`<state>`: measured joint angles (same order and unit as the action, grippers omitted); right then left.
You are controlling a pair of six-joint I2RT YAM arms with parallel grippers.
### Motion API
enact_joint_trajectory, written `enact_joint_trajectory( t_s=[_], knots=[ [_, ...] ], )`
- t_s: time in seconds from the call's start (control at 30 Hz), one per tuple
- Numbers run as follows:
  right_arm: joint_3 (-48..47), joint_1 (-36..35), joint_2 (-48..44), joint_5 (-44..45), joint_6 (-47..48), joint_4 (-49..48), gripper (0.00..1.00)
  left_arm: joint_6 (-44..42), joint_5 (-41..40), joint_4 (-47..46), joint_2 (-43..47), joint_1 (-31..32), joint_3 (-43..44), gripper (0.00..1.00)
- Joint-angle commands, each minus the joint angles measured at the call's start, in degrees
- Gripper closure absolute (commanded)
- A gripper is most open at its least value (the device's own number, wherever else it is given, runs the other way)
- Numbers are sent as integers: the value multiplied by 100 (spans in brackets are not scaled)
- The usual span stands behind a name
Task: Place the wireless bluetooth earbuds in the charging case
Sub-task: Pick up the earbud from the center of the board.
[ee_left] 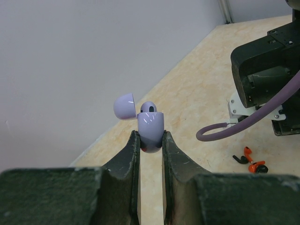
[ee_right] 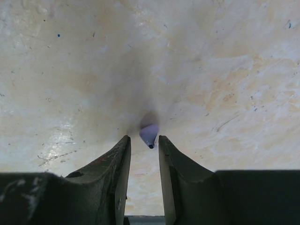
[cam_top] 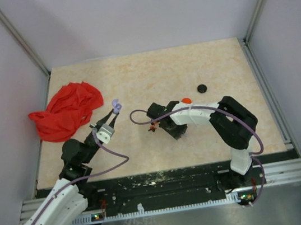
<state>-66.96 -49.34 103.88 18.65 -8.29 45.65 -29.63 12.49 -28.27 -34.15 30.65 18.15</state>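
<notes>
Loose lavender earbud (ee_right: 149,135), teardrop-shaped with a dark tip. We find it at the mouth of the right gripper (ee_right: 144,140), low over the table, in the narrow gap between the fingertips. The closing fingers only flank it and do not pinch it yet.

A second lavender earbud (ee_left: 149,108) sits in the glossy lavender charging case (ee_left: 150,129), whose lid is hinged open to the left. Left gripper (ee_left: 150,140) is clenched on the case's lower half and holds it upright, well apart from the right gripper.

Tiny reddish-orange and black loose bits (ee_left: 251,161) lie on the table near the right arm's purple cable loop (ee_left: 225,131). Small round black disc (cam_top: 202,88) lies further back. Round orange disc (cam_top: 186,101) is partly hidden behind the right arm. Crumpled red cloth (cam_top: 68,110) lies at the left edge.

Surface: beige marbled tabletop (cam_top: 149,67), scuffed and specked up close. Room: plain pale walls on three sides, aluminium corner posts (cam_top: 14,34).
</notes>
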Motion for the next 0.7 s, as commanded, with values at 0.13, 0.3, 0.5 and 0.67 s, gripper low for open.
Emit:
enact_joint_trajectory(
  t_s=[0.13, 0.3, 0.5, 0.67],
  knots=[
    [136, 189, -246, -252, 104, -228, 74, -1, 99, -180, -14, 11, 110, 100],
    [159, 208, -273, -263, 87, -226, 80, -1, 145, -170, -54, 14, 110, 100],
    [170, 240, -433, -261, 57, -240, 98, 23, 265, -223, -87, 19, 76, 100],
    [157, 258, -848, -231, -7, -458, 100, 100, 455, -459, -159, 13, -45, 100]
  ],
)
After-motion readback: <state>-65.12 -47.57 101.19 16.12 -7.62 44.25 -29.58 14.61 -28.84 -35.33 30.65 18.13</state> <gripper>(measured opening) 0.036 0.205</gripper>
